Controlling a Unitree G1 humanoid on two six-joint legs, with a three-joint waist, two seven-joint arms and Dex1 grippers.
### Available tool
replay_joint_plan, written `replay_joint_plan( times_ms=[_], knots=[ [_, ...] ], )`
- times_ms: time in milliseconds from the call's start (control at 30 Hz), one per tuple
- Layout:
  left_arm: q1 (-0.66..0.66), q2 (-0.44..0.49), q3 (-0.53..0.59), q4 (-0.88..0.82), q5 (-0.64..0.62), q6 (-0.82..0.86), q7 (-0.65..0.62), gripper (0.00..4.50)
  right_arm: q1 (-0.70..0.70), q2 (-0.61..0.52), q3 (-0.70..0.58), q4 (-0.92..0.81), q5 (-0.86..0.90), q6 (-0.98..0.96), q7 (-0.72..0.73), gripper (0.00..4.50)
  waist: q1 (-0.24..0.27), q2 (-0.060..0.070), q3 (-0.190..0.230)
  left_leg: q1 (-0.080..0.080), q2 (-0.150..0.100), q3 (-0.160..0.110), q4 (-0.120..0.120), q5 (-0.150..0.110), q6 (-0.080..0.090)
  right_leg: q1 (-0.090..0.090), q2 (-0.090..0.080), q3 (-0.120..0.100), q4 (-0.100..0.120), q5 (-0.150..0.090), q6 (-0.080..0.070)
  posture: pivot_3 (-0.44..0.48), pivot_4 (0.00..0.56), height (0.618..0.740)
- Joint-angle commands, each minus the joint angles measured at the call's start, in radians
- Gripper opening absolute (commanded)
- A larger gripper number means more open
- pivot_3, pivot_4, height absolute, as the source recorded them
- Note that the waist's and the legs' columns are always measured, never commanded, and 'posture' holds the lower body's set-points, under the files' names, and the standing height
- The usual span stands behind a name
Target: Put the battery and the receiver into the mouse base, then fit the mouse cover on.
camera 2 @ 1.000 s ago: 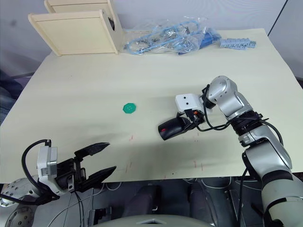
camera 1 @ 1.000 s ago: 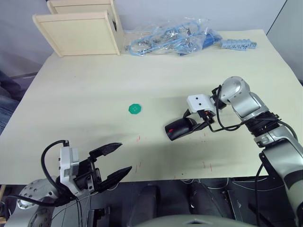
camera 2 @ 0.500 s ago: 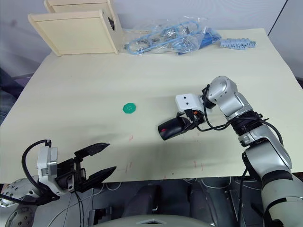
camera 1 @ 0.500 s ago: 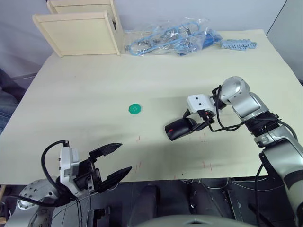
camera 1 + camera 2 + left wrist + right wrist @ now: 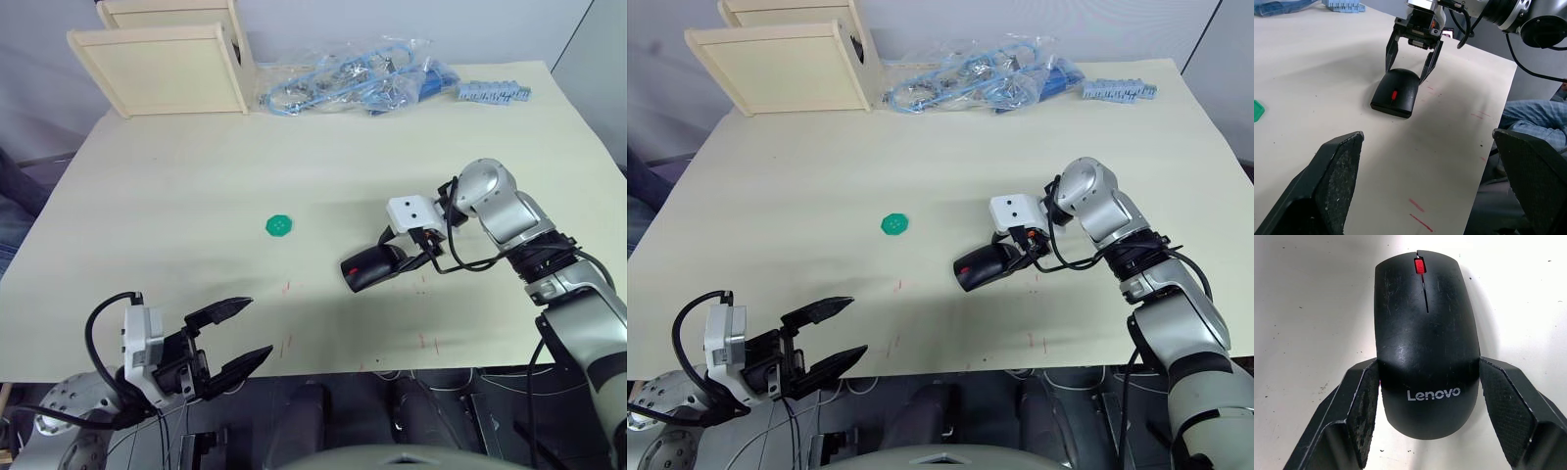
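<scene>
The mouse cover (image 5: 370, 268) sits on top of the mouse base as one closed black mouse with a red wheel, lying on the cream table (image 5: 196, 176) right of centre. The base is almost wholly hidden under the cover. Battery and receiver are hidden. My right gripper (image 5: 397, 262) straddles the mouse's rear end, and in the right wrist view both fingers (image 5: 1364, 401) press against the sides of the cover (image 5: 1422, 333). My left gripper (image 5: 260, 325) hangs open and empty over the table's near edge at the left, well away from the mouse (image 5: 1397, 90).
A green round disc (image 5: 280, 225) lies left of the mouse. A wooden box-like holder stands at the back left. A clear bag of blue parts (image 5: 353, 83) and a blue-grey strip (image 5: 495, 93) lie along the far edge. A person's jeans-clad leg (image 5: 1533, 112) is beside the table.
</scene>
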Motion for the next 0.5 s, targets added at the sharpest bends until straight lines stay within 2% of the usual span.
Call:
replay_joint_plan(
  times_ms=[33, 500],
  knots=[
    [0.005, -0.001, 0.005, -0.022, -0.003, -0.018, -0.002, 4.50, -0.016, 0.002, -0.009, -0.016, 0.015, -0.001, 0.009, 3.12, 0.000, 0.000, 0.000, 0.000, 0.000, 0.000, 0.000, 0.000, 0.000, 0.000, 0.000, 0.000, 0.000, 0.000, 0.000, 0.000, 0.150, 0.740],
    [-0.001, 0.000, 0.004, -0.015, 0.000, -0.019, -0.005, 4.50, -0.015, 0.000, -0.011, -0.024, 0.023, 0.007, 0.017, 3.12, 0.000, 0.000, 0.000, 0.000, 0.000, 0.000, 0.000, 0.000, 0.000, 0.000, 0.000, 0.000, 0.000, 0.000, 0.000, 0.000, 0.150, 0.740]
  ],
)
